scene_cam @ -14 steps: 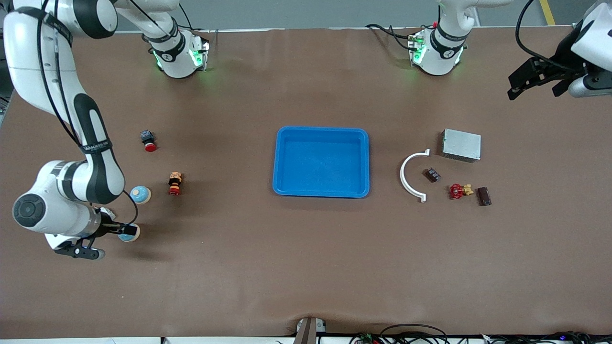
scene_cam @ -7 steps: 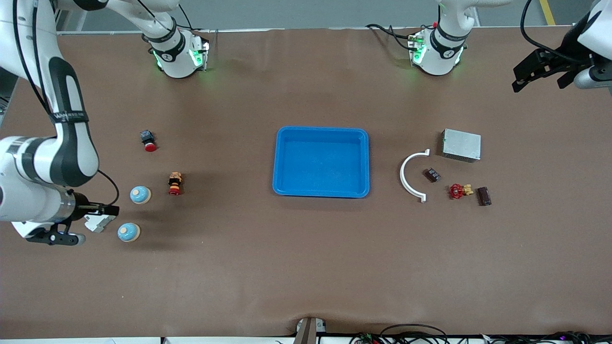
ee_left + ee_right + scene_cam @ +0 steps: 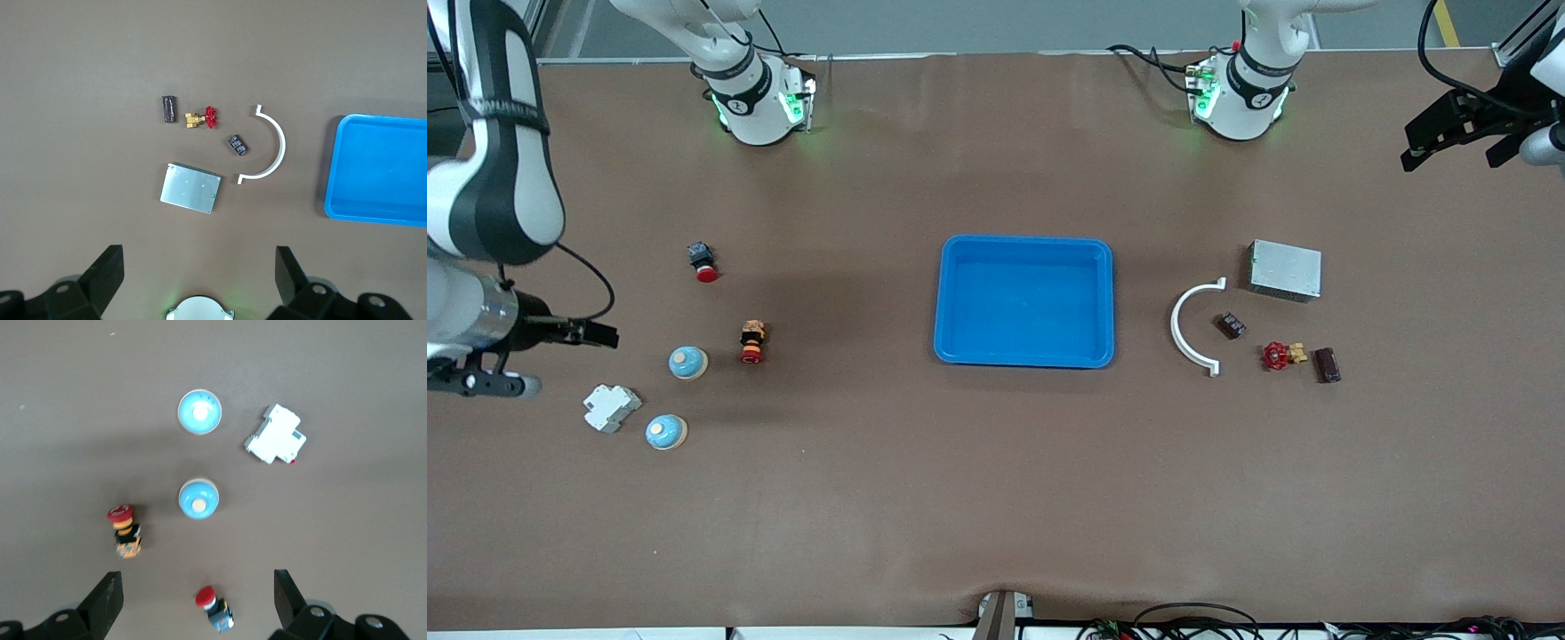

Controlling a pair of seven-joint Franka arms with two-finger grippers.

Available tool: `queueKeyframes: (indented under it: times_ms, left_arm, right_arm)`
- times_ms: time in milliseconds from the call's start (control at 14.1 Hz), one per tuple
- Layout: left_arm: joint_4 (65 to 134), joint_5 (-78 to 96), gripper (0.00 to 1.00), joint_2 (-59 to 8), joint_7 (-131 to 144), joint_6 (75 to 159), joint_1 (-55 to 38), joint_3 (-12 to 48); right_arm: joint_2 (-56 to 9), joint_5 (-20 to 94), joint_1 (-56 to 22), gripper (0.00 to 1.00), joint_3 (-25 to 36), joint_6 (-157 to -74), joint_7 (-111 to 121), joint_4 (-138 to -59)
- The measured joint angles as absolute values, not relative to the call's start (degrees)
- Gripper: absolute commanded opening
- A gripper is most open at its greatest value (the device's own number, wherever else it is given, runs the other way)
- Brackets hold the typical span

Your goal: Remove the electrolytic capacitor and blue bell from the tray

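Observation:
Two blue dome bells lie toward the right arm's end of the table: one (image 3: 688, 362) (image 3: 198, 499) beside an orange-bodied button, the other (image 3: 666, 432) (image 3: 199, 411) nearer the front camera beside a white breaker. The capacitor (image 3: 1328, 364) (image 3: 169, 109), a dark brown cylinder, lies toward the left arm's end beside a red valve. A blue tray (image 3: 1027, 240) (image 3: 337, 160) sits mid-table with nothing in it. My right gripper (image 3: 576, 362) (image 3: 197, 577) hangs open and holds nothing, off to the side of the bells. My left gripper (image 3: 1448, 163) (image 3: 199, 252) is open, holds nothing and hangs high over the table's end.
A white breaker (image 3: 611, 408), a red-capped button (image 3: 703, 261) and an orange-bodied button (image 3: 752, 342) lie round the bells. A white curved piece (image 3: 1183, 333), a metal box (image 3: 1285, 269), a red valve (image 3: 1279, 355) and a small black part (image 3: 1232, 325) lie round the capacitor.
My right gripper has drawn away from the bells toward its end of the table, uncovering the white breaker. My left gripper has drifted outward toward its end. Nothing on the table moved.

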State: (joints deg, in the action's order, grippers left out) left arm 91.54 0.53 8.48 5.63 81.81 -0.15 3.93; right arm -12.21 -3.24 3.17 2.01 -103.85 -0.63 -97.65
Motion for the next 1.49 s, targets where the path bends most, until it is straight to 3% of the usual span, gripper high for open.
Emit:
queueKeyframes:
  times_ms: [284,639,1491]
  left_arm:
    - [91.7,0.5,1.0,8.4,5.7,81.9,-0.2,4.1]
    - [91.7,0.5,1.0,8.4,5.7,81.9,-0.2,4.2]
    - [91.8,0.5,1.0,8.3,5.7,82.1,-0.5,5.0]
  right_arm:
    - [-2.2,-1.3,0.3,1.0,1.7,-99.9,-0.9,-100.5]
    - [4.2,0.2,0.0,1.0,1.7,-94.3,-1.0,-101.0]
    - [4.7,1.0,0.0,1.0,1.8,-84.9,-1.9,-87.3]
